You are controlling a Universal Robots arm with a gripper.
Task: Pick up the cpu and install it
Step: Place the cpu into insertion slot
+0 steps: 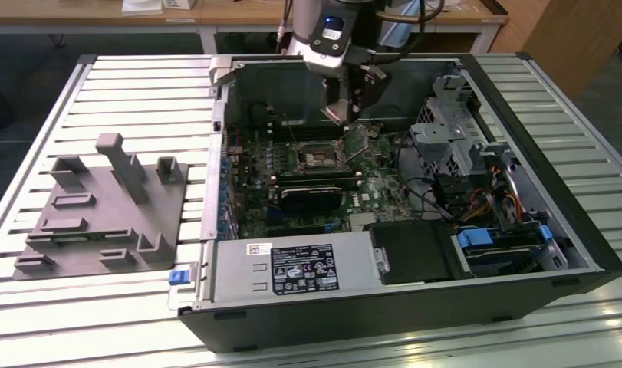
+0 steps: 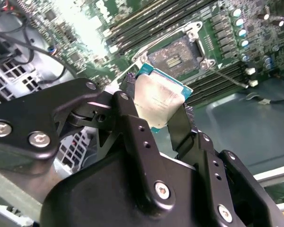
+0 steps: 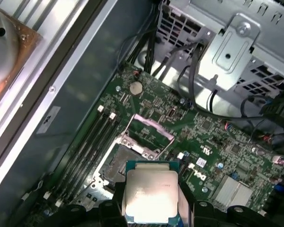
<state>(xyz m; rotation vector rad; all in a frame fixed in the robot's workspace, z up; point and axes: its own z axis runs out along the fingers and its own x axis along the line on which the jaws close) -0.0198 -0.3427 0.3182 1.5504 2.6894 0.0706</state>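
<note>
The cpu (image 2: 157,100), a small square chip with a silver top and a teal edge, is clamped between my gripper's two black fingers (image 2: 124,116). In the first wrist view the cpu (image 3: 150,191) hangs above the motherboard, beside the open socket (image 3: 114,166), whose metal frame (image 3: 151,130) is swung up. The second wrist view has the bare socket (image 2: 177,53) just beyond the chip. In the exterior view my gripper (image 1: 341,116) reaches down into the open computer case, a little above and behind the socket (image 1: 321,157). The chip is clear of the board.
The case (image 1: 515,230) lies open on a slatted metal table (image 1: 136,77). A grey fixture plate (image 1: 96,211) sits at the exterior view's left. A black card (image 1: 311,195), memory slots (image 3: 87,151), a drive cage (image 1: 444,146), cables (image 1: 475,201) and the power supply (image 1: 290,268) surround the socket.
</note>
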